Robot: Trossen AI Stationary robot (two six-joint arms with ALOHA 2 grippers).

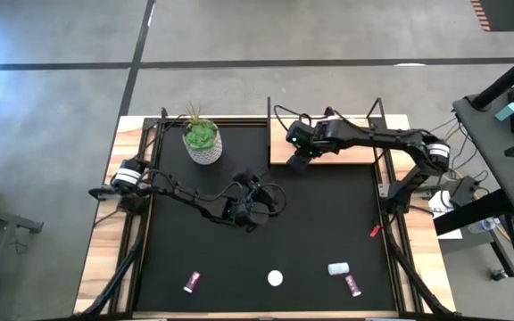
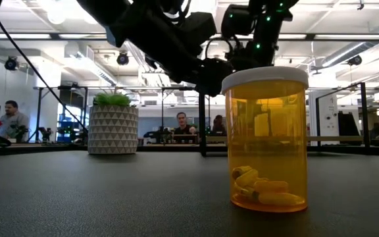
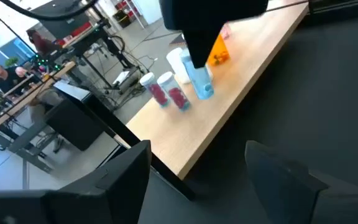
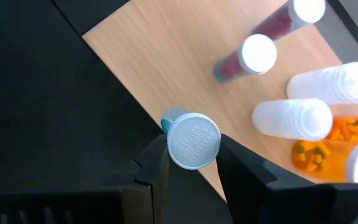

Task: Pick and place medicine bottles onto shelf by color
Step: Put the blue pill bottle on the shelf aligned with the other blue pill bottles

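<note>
My right gripper is over the near left part of the light-wood shelf, shut on a blue bottle with a white cap. On the shelf stand two pink bottles, two white bottles and orange bottles. My left gripper hovers over the middle of the black mat, open and empty. On the mat near the front edge lie a pink bottle, a white bottle and another pink one. An orange bottle stands upright there on its base. My right gripper pinches the blue bottle at its white cap between its two fingers, one on each side. The fingers come from above, pointing down. The bottle is upright at the shelf's near edge, and in the left wrist view its base seems to rest on the board.
A white pot with a green plant stands at the mat's far left. Thin black posts rise at the shelf's ends. A small red thing lies at the mat's right edge. People sit in the room beyond the table.
</note>
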